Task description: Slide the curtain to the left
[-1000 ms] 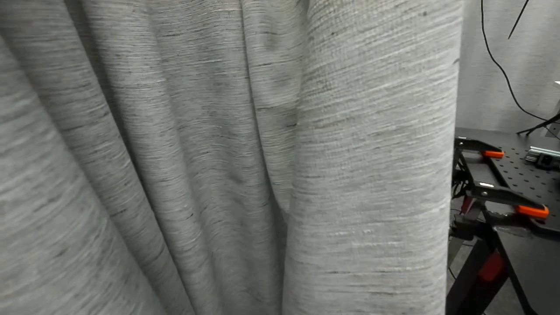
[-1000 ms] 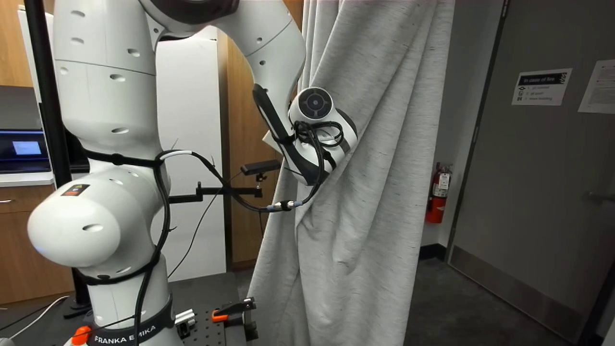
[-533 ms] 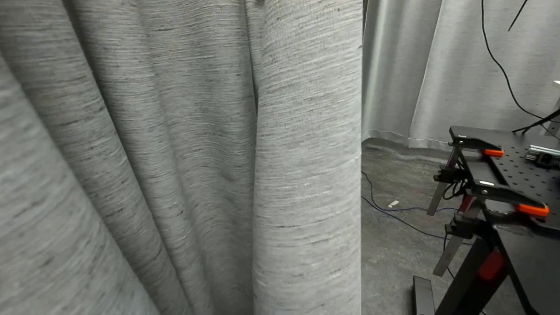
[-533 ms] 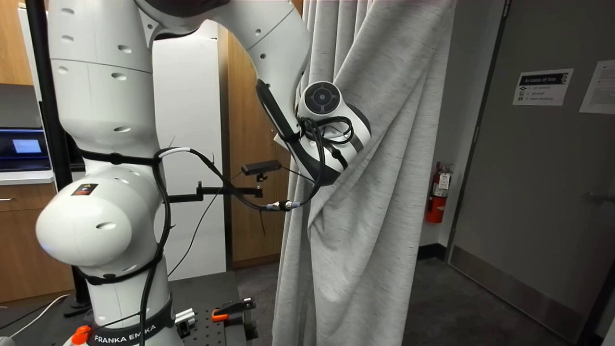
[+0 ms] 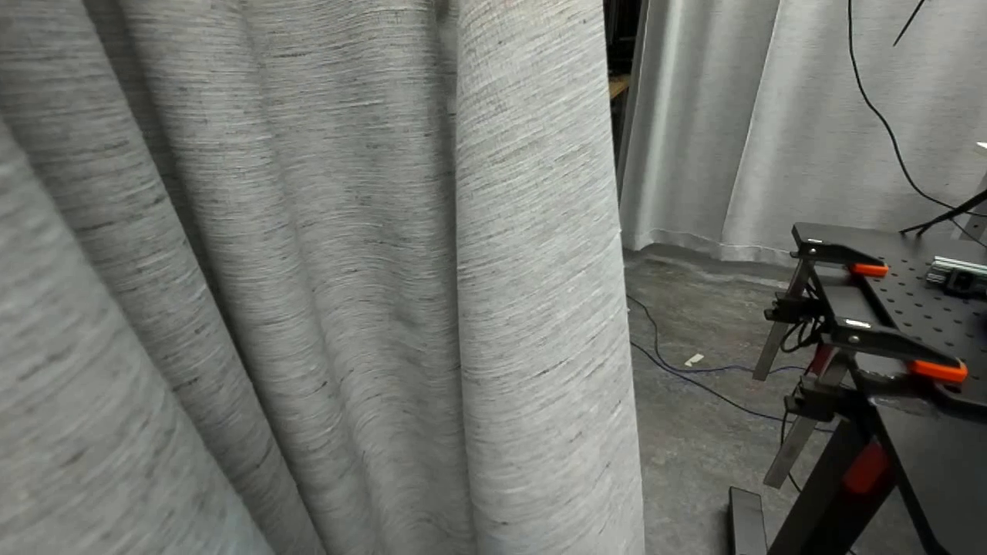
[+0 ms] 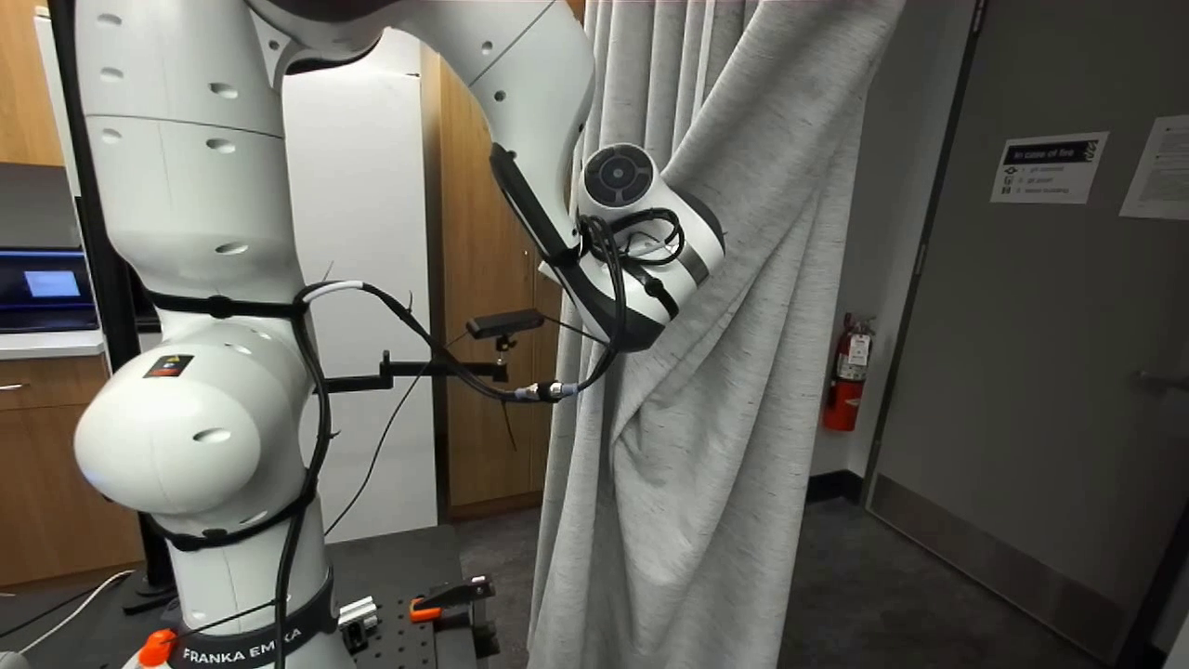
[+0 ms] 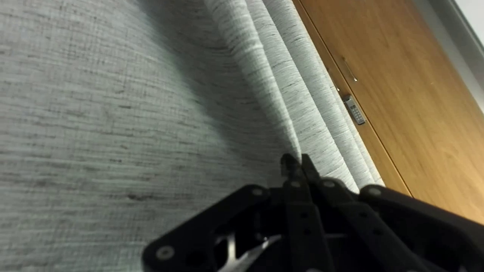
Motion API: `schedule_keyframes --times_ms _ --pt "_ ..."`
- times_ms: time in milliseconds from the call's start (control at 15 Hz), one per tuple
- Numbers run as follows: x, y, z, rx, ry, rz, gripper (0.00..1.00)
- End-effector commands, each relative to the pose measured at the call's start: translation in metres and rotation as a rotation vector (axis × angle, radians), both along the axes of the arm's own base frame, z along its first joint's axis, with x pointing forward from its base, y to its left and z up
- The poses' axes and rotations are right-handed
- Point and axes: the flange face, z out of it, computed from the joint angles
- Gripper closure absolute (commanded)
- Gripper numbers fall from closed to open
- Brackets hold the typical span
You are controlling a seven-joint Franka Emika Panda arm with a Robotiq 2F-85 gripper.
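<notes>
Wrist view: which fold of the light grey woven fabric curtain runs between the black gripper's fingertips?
The curtain's leftmost narrow fold: its tapering lower end enters the black gripper; the folds farther right lie outside its grip.

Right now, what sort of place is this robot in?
Probably a robotics lab: it has a white jointed robot arm, a black table dotted with round holes and a white rectangular "In case of fire" sign.
</notes>
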Motion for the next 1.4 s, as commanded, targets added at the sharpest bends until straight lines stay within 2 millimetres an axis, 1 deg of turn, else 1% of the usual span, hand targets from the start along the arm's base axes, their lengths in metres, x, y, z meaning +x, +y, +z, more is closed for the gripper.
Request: schedule_keyframes --times_ms 0,200,267,333,400,467,600,800,867,933,1067,1200,1333 --pt "-0.004 -0.003 0.014 -0.067 -0.027 -0.080 1.00" --pt "-0.003 -0.003 0.014 -0.118 -0.029 -0.152 1.00" --pt "-0.030 0.050 0.008 -0.147 -0.036 -0.169 1.00" --pt "-0.030 0.061 0.005 -0.173 -0.035 -0.193 1.00" --pt "-0.036 0.080 0.002 -0.195 -0.034 -0.213 1.00" --pt "-0.044 0.104 -0.001 -0.216 -0.028 -0.225 1.00" --pt "-0.066 0.161 -0.006 -0.257 -0.020 -0.232 1.00" --pt "-0.103 0.239 -0.005 -0.291 -0.006 -0.233 1.00" --pt "-0.115 0.261 -0.003 -0.312 -0.001 -0.226 1.00" --pt "-0.125 0.282 0.010 -0.291 -0.010 -0.243 1.00" --pt "-0.148 0.320 0.023 -0.299 -0.028 -0.252 1.00" --pt "-0.169 0.353 0.034 -0.297 -0.043 -0.276 1.00" --pt "-0.188 0.381 0.040 -0.301 -0.058 -0.300 1.00"
